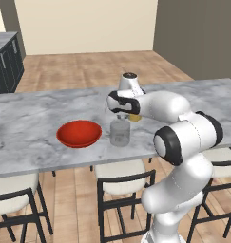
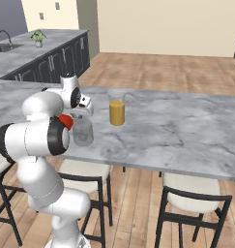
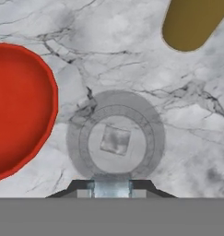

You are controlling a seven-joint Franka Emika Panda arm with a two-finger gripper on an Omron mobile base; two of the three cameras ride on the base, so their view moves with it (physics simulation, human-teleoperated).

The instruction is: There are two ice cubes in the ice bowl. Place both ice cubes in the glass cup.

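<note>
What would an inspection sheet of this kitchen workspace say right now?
Surface: grey marble counter, no spills seen.
Job's things: glossy red ice bowl looks empty in the left base view; clear glass cup stands beside it, apart. One ice cube lies on the cup's bottom; a second pale ice cube sits pinched between the fingertips above the cup.
Clutter: yellow-orange cup behind the glass cup.
Hand: hand above the glass cup, closed on the second cube.
Cables: nothing seen.
Surroundings: stools at the counter, wooden floor, dark cabinets with sink and plant.
</note>
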